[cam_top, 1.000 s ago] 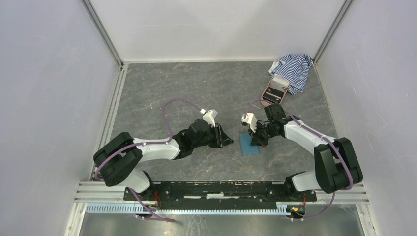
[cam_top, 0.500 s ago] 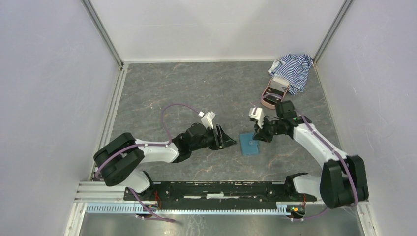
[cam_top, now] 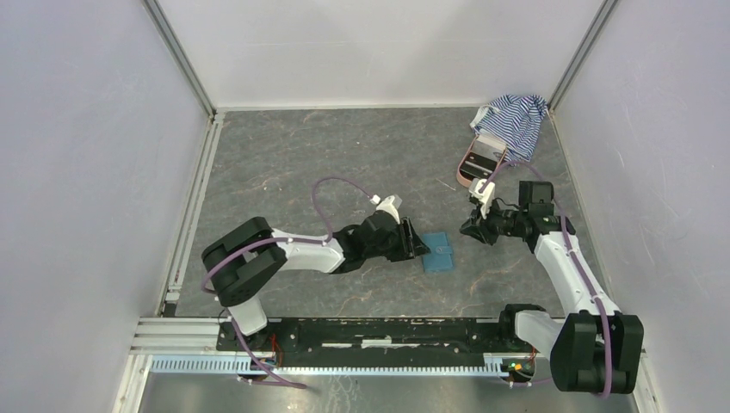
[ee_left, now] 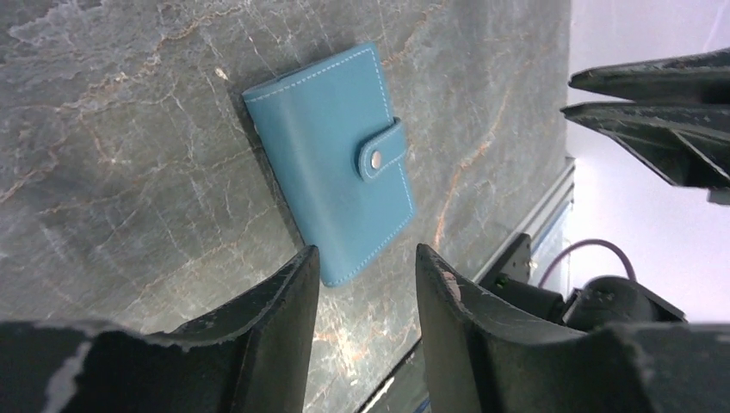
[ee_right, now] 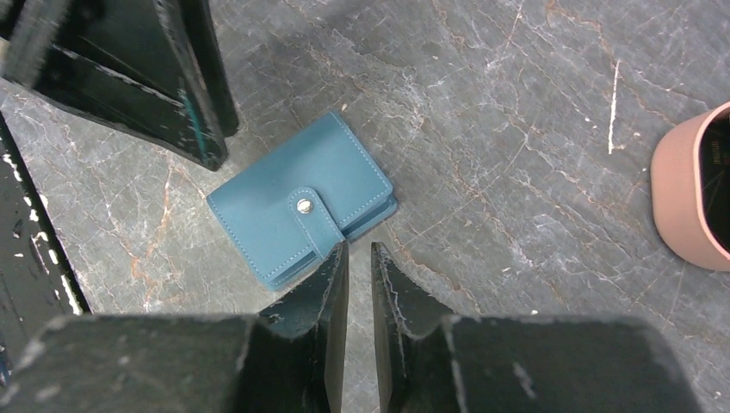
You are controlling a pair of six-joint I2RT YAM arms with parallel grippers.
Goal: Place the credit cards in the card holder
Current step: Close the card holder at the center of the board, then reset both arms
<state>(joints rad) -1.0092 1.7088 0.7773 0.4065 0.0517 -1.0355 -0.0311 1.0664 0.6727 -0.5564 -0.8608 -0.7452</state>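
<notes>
Overhead, we see the teal card holder lying flat and closed on the grey marbled table, around the middle and toward the near side. The left gripper lies low just left of it, tips at its left edge; from here we cannot tell whether they touch. The right gripper hangs to the right of the card holder, apart from it. Farther back on the right, a pink oval case sits against a striped cloth in the far right corner. From the left wrist, we find the left gripper moderately parted over bare table, gripping nothing, with one corner of the card holder just beyond the tips; its snap tab is fastened. From the right wrist, the right gripper has its fingers drawn almost together, a thin slit with nothing we can see in it, the tips appearing at the card holder's tabbed edge; their height above it is unclear. The left arm's dark fingers stand beyond the card holder, and the pink oval case shows at the right edge.
</notes>
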